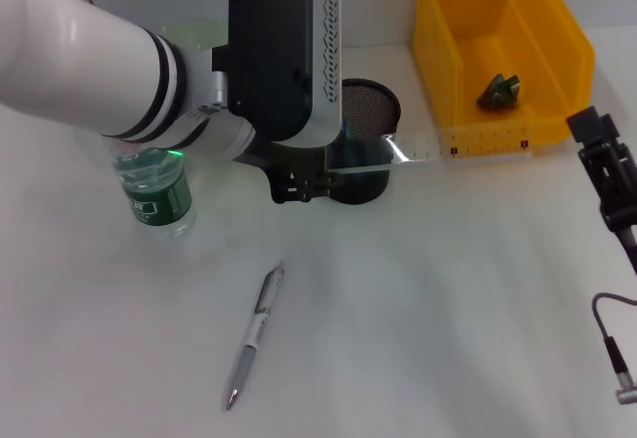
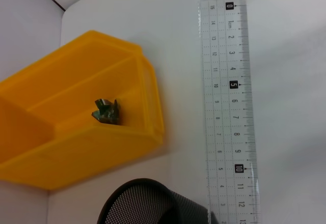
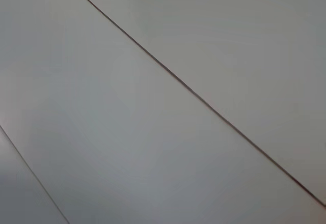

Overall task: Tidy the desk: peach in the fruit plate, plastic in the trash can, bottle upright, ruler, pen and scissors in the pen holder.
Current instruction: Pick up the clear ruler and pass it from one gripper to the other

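Left pincer (image 1: 299, 181) clamped on one end of the clear ruler (image 1: 438, 145), held level above the table (image 1: 418, 299), free end reaching toward the yellow bin (image 1: 557, 50). Mesh pen holder (image 1: 370, 109) just beside and partly under the pincer. Judged next: hold ruler out for right pincer to grip, then release. Pen (image 1: 254, 336) lying on table; bottle (image 1: 154, 194) upright. Right pincer (image 1: 607, 184) moving at right edge; opening cannot tell.

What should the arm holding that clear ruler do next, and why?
Probably hand the ruler over to the right gripper, on its way to the black mesh pen holder. The left gripper holds it level beside the holder's rim, its free end toward the yellow bin, not inside yet.
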You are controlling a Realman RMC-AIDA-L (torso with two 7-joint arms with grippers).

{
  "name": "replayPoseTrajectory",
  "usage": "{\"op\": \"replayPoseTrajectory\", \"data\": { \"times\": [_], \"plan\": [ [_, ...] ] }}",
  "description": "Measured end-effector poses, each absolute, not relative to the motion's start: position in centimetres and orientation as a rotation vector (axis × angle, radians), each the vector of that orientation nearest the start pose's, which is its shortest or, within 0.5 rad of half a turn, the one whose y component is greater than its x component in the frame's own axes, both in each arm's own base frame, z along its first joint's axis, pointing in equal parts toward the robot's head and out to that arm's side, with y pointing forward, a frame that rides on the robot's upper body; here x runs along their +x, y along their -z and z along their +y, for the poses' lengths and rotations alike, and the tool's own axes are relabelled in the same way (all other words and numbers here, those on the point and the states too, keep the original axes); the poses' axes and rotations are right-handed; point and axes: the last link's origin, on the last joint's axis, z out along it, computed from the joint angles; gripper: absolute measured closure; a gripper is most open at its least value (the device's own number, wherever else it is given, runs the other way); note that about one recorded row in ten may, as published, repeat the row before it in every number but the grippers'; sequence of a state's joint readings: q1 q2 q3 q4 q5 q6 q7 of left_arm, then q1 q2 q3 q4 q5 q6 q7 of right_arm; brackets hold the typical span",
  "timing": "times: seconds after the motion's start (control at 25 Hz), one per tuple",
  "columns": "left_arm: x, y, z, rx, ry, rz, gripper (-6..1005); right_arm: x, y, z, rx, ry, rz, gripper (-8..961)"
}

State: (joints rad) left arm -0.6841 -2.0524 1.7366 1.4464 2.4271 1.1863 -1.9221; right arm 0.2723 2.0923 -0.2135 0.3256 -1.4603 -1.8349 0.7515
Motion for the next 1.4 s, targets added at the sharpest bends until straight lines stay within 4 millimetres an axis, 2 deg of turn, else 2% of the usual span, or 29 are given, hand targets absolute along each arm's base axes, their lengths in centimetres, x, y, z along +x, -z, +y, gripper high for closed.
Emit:
{"op": "replayPoseTrajectory", "data": {
  "times": [0.2,0.6,0.96,1.4],
  "plan": [
    [-7.5,5.2,36.1,-2.720,-0.328,0.562,512,28.1,4.0,22.2,-1.511,-1.612,0.968,292],
    [-7.2,4.9,35.9,-2.712,-0.299,0.564,502,27.6,4.8,22.8,-1.568,-1.602,1.008,294],
    [-7.0,4.7,35.4,-2.693,-0.252,0.566,493,27.6,4.8,23.2,-1.571,-1.618,1.036,296],
    [-6.5,5.0,35.3,-2.709,-0.225,0.579,482,26.6,5.0,24.0,-1.617,-1.655,1.024,299]
  ]
}}
